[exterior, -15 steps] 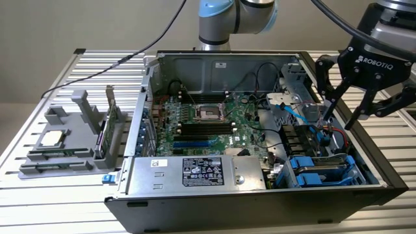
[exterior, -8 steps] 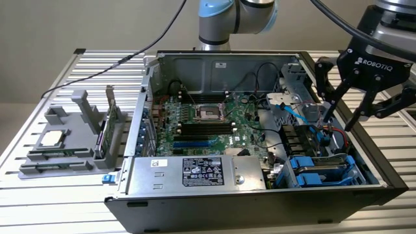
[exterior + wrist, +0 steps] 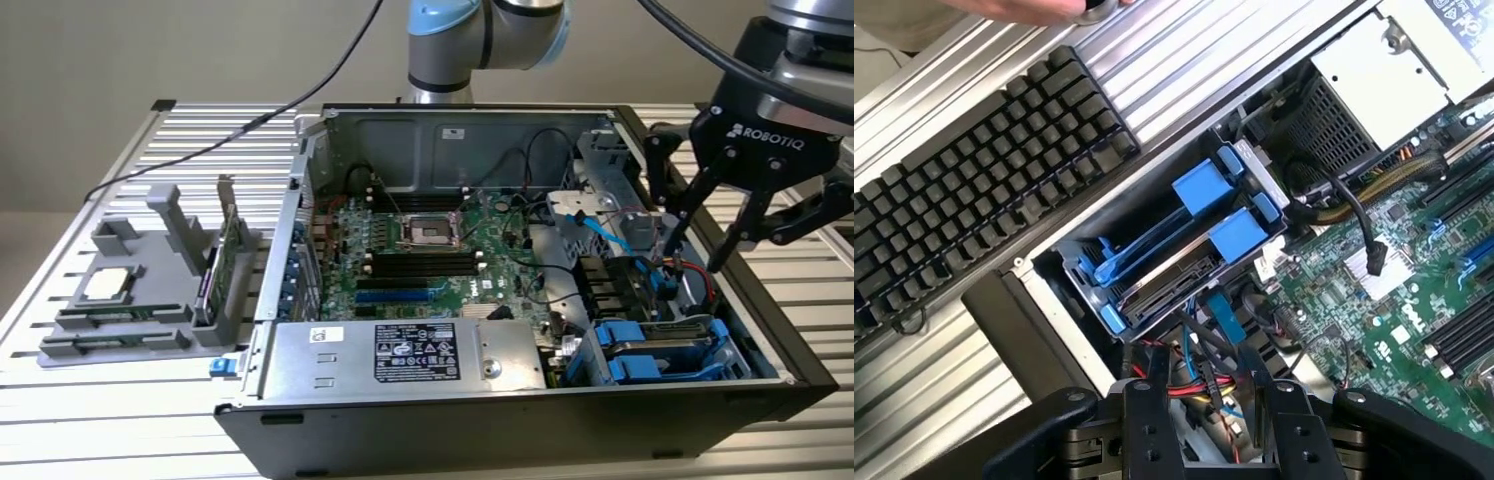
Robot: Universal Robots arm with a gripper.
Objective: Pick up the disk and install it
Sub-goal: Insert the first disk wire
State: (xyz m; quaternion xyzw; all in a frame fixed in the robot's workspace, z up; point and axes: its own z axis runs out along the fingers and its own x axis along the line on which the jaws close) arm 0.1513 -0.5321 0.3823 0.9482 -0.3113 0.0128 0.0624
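The disk [image 3: 663, 352] lies in the drive cage at the near corner of the open computer case [image 3: 534, 420], on the exterior view's right. Its silver-grey body is framed by a bright blue bracket. In the wrist view the disk [image 3: 1172, 278] sits in the cage under blue bracket arms. My gripper [image 3: 697, 250] hangs above the case's right side, behind and above the cage. It is open and holds nothing. From the wrist, my gripper [image 3: 1209, 405] has its black fingers [image 3: 1144, 425] spread over red and blue cables, a short way from the cage.
A silver power supply box [image 3: 400, 355] fills the case's near left, with the motherboard [image 3: 427, 250] behind it. A grey fixture [image 3: 147, 290] holding a square chip stands outside on the exterior view's left. A black keyboard [image 3: 974, 170] lies beside the case, near a hand [image 3: 1044, 8].
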